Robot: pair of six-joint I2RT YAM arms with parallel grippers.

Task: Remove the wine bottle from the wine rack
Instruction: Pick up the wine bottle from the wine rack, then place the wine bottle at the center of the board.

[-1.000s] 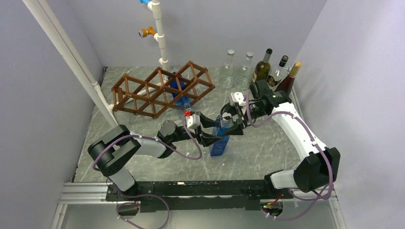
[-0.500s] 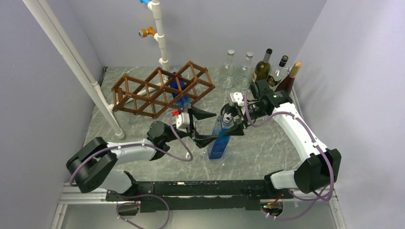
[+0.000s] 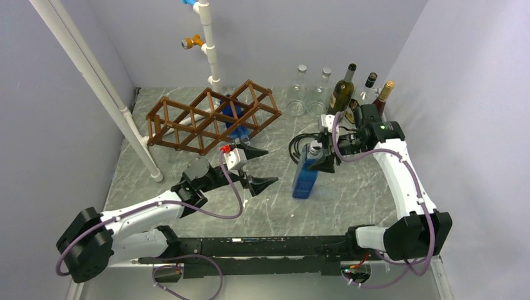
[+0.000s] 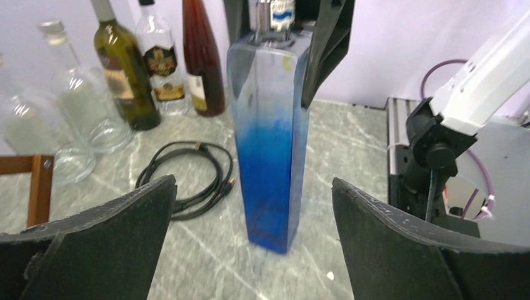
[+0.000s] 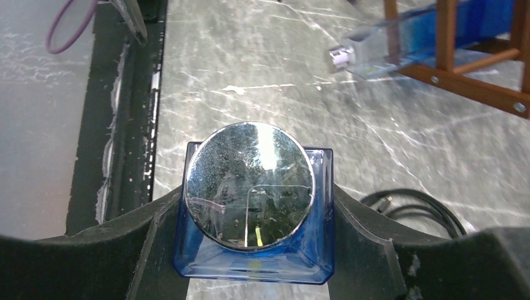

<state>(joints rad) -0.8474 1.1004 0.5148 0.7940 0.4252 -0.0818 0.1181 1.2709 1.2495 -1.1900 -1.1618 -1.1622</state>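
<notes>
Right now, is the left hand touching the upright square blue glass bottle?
Apart. The left wrist view shows the left hand open wide, bare table visible between each finger and the upright square blue glass bottle.

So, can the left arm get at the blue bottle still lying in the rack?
Probably yes. The left gripper is open and empty near the wine rack, the neck of the racked bottle pokes out toward it, and the right gripper holds the other blue bottle well aside.
</notes>
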